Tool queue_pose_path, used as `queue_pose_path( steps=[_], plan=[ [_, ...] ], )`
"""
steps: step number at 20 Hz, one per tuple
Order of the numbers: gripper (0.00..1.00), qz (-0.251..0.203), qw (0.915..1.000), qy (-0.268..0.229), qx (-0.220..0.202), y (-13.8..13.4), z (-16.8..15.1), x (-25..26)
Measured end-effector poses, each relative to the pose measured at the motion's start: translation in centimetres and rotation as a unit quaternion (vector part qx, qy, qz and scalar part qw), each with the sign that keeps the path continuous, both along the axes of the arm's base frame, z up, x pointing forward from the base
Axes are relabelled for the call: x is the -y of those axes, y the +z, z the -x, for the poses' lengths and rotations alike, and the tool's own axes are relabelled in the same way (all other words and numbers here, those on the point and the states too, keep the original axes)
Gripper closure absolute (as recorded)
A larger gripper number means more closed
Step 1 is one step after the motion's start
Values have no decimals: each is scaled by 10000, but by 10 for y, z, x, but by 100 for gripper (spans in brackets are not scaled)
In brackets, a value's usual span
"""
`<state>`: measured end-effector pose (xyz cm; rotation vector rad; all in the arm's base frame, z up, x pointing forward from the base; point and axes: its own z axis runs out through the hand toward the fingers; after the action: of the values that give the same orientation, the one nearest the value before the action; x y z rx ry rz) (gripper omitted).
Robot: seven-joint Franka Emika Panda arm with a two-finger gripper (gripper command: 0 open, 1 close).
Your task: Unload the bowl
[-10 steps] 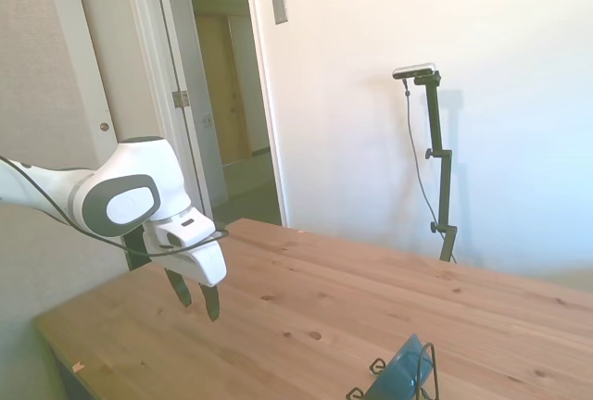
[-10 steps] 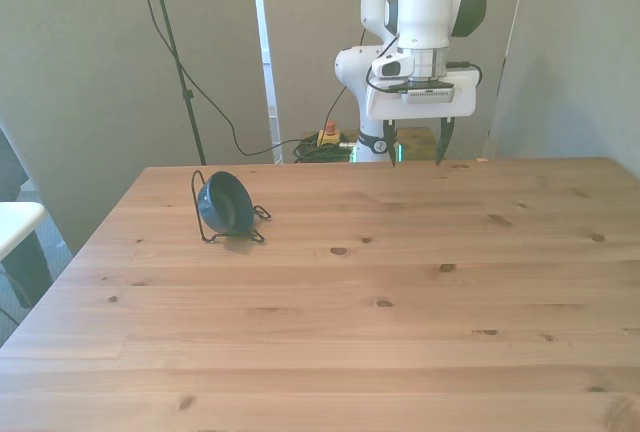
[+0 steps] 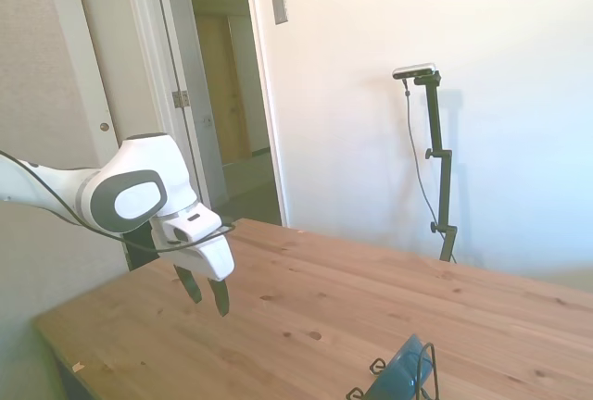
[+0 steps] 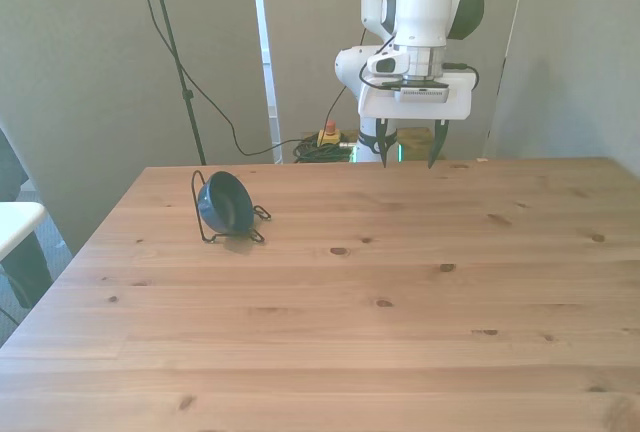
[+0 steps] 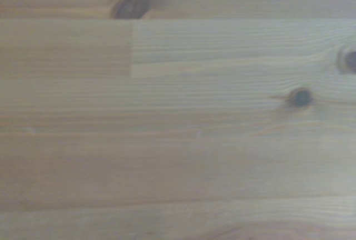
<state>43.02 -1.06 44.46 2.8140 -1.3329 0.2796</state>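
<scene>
Shifted since half a sec. ago: hand (image 4: pixel 408 149) has slid a little toward the front view's left and risen slightly; in the side view it (image 3: pixel 208 291) sits a bit further out over the worktop (image 4: pixel 400 332) and higher. Fingers spread wide, nothing between them, tips hanging clear above the wood near the far edge. Bowl (image 4: pixel 225 202) hasn't budged: it stands on edge in the wire rack (image 4: pixel 205 214) toward the front view's left, well apart from the hand. Judgement: approach only just begun, drift is toward the bowl, no contact yet, unloading not started.

Views differ. Front view gives bowl and rack whole, open side of the bowl facing the front view's right, plus the gap to the hand. Side view clips the bowl (image 3: pixel 403 372) and rack (image 3: pixel 371 377) at the picture's bottom edge but shows the hand's height over the wood better. Wrist view: bare planks and dark knots only (image 5: pixel 178 118), blurry, no bowl in it.
</scene>
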Motion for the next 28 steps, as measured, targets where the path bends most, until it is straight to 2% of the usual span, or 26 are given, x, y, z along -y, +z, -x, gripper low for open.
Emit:
queue_pose_path(
  steps=[5,11,16,22,28],
  plan=[
    [0,417,9983,-414,-1,2,-31,34],
    [0,879,9943,-595,64,9,-58,71],
    [0,1238,9895,-745,41,10,-58,103],
    [0,1392,9850,-1018,-12,11,-48,142],
    [0,1701,9789,-1134,55,30,-58,165]
  ],
)
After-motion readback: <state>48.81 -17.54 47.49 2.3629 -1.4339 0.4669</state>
